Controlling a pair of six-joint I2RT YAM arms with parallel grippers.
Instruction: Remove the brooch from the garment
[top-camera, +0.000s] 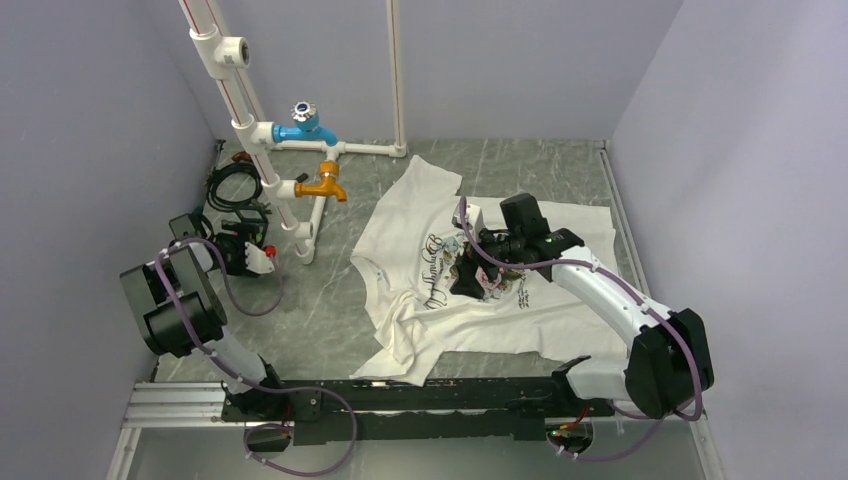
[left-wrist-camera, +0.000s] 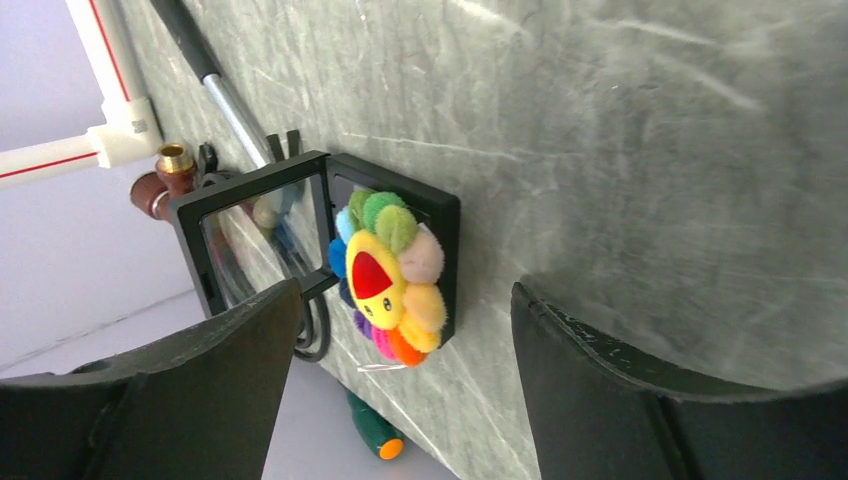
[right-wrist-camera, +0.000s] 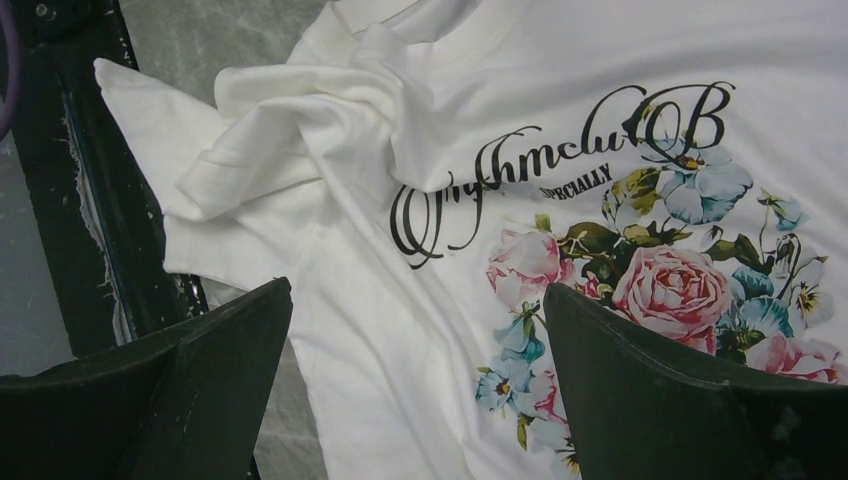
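Note:
The brooch (left-wrist-camera: 390, 275), a plush rainbow flower with a yellow smiling face, lies on an open black frame case (left-wrist-camera: 300, 220) on the table, off the garment. My left gripper (left-wrist-camera: 405, 295) is open and empty, with its fingers either side of the brooch and short of it; in the top view it is at the far left (top-camera: 255, 258). The garment (top-camera: 410, 215), a white T-shirt with a rose print and black lettering (right-wrist-camera: 560, 160), lies crumpled mid-table. My right gripper (right-wrist-camera: 418, 290) hovers open and empty over the print, as the top view also shows (top-camera: 470, 275).
A white PVC pipe frame (top-camera: 262, 140) with a blue tap (top-camera: 303, 125) and an orange tap (top-camera: 325, 185) stands at the back left. Black cables (top-camera: 232, 180) lie to the left of it. A green tool handle with an orange tip (left-wrist-camera: 375, 430) lies near the case. A black rail (top-camera: 420, 395) runs along the near edge.

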